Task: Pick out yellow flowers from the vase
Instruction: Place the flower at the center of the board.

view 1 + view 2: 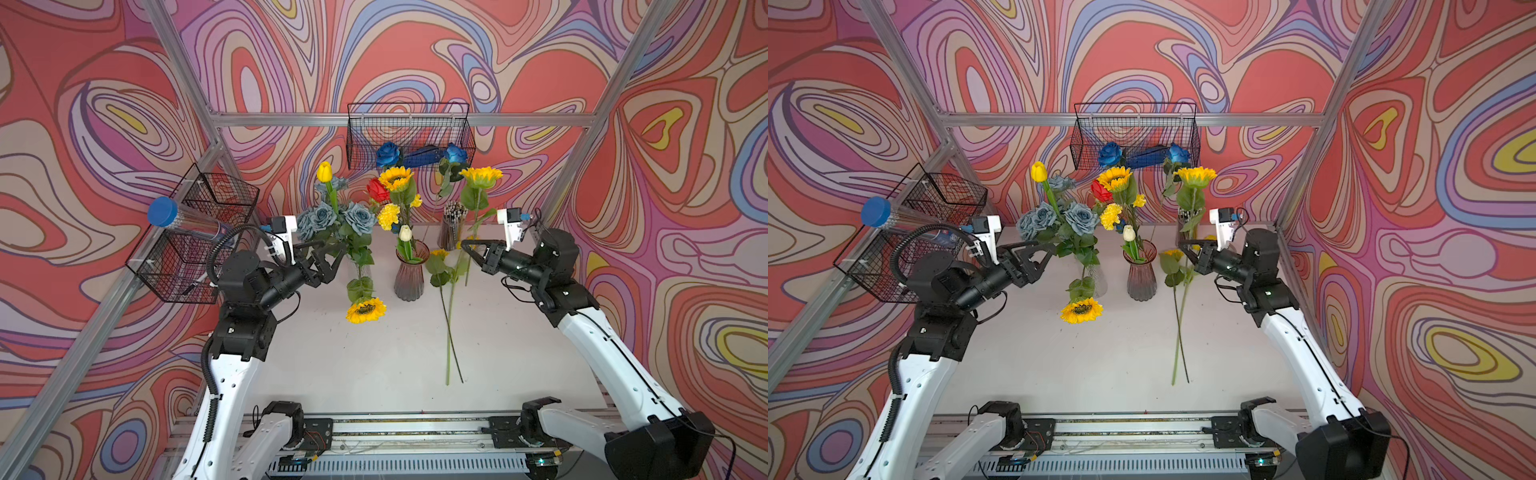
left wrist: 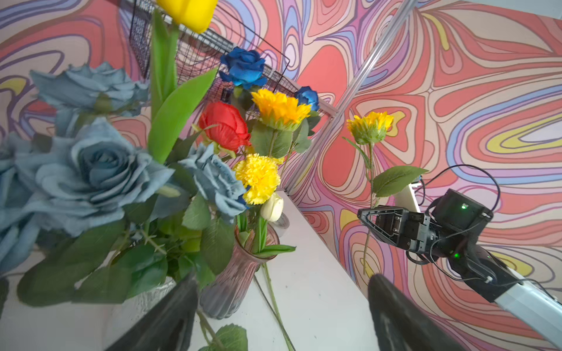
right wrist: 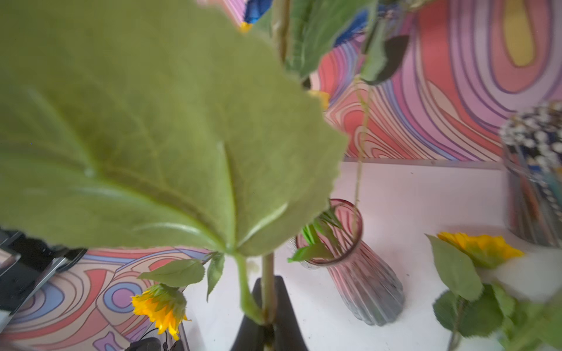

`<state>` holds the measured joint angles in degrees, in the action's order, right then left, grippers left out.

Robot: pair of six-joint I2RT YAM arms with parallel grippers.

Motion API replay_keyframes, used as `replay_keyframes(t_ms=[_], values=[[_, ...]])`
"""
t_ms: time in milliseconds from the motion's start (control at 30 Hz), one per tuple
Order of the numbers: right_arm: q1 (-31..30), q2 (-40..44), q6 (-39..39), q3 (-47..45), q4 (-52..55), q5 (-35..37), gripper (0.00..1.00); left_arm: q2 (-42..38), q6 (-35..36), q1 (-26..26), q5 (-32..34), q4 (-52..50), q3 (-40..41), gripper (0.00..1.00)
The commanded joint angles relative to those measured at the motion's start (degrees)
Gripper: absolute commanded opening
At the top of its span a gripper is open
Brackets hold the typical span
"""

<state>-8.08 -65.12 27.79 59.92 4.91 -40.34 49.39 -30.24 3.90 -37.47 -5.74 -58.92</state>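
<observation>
Right jaws clamping sunflower (image 1: 482, 176) (upright), left jaws wide

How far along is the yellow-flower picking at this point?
Done: table sunflower lies beside the pink vase. In hand: right gripper clamps the held sunflower by its stem. Remaining in vases: yellow tulip, near sunflower (hanging head-down from the clear vase), vase sunflower, yellow carnation. Left gripper open.

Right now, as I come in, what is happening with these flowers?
The right gripper is shut on a sunflower stem and holds it upright, clear of the pink vase. The left gripper is open near the grey-blue roses, holding nothing. Two stems lie on the table. A second sunflower and a carnation stand in that vase, a yellow tulip among the roses.
</observation>
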Motion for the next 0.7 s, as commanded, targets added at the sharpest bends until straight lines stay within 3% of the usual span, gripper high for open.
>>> replay_keyframes(t_ms=[0,200,367,667], values=[[3.0,-1.1,3.4,-3.6,4.1,2.0,0.00,-2.8,0.1,-0.5,6.7,0.8,2.9,0.88],[3.4,-5.8,1.8,-9.5,7.6,0.7,0.00,-7.6,2.4,-0.6,12.7,-2.6,7.6,0.88],[3.4,-12.0,-1.5,-10.9,10.5,-3.0,0.00,-10.0,4.8,-0.6,13.4,-5.5,10.3,0.88],[2.1,-24.8,-5.6,-8.2,16.3,-2.2,0.00,-11.4,6.0,-0.6,14.0,-6.8,11.9,0.88]])
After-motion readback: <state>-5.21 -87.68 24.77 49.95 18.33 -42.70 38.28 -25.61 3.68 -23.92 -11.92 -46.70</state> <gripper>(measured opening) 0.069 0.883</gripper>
